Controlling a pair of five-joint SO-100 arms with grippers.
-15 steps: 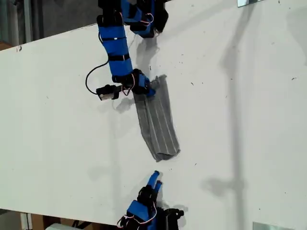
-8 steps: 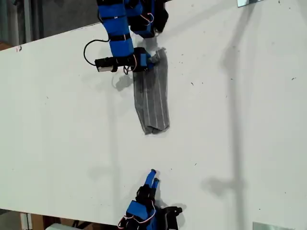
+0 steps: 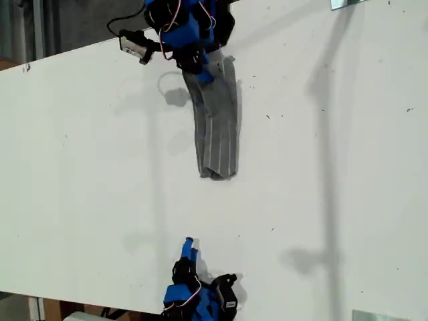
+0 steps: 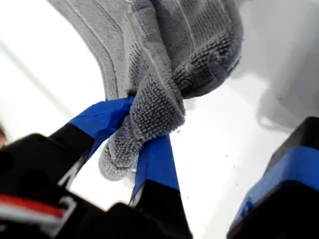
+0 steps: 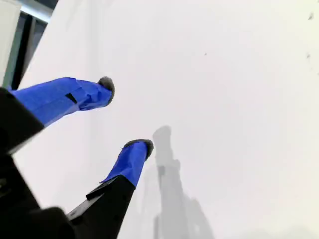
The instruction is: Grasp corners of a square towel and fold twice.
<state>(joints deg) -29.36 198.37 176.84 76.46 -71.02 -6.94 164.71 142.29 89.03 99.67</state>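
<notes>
The grey striped towel (image 3: 218, 127) lies bunched into a long narrow strip on the white table (image 3: 321, 167), running from the upper middle of the exterior view down toward its centre. My first gripper (image 3: 203, 71) is shut on the towel's upper end, where gathered cloth, likely a corner, shows pinched between the blue fingers (image 4: 158, 160) of my first gripper (image 4: 142, 124), the towel (image 4: 164, 45) hanging beyond. My second gripper (image 3: 188, 245) sits near the bottom edge of the exterior view, apart from the towel. In its wrist view my second gripper (image 5: 124, 117) is open with only bare table between its fingers.
The first arm's base (image 3: 200, 17) and a black cable (image 3: 127, 23) sit at the top of the exterior view. Metal pieces show at that view's top right (image 3: 348, 3) and bottom right (image 3: 374, 315). The table's edge (image 3: 67, 50) slants across its upper left.
My first gripper has pulled the towel's end toward the top of the exterior view, dragging and straightening the strip. My second gripper has drawn back slightly toward that view's lower left.
</notes>
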